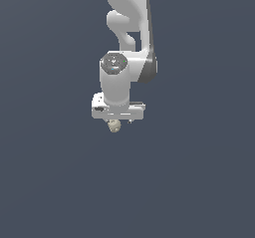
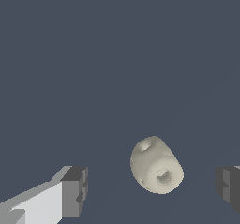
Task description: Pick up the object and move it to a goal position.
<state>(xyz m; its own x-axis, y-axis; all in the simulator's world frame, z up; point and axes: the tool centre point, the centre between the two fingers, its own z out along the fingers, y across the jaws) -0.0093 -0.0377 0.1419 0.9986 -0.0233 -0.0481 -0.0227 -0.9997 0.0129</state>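
A small, lumpy cream-beige ball (image 2: 156,165) with shallow round dimples sits between the spread fingers of the smooth white robot gripper (image 2: 152,190). The dark grey finger pads (image 2: 75,190) stand well apart, neither touching the ball. In the exterior view the ball (image 1: 114,126) shows just beneath the gripper (image 1: 118,120). All around is plain, matte slate-grey surface (image 1: 199,182).
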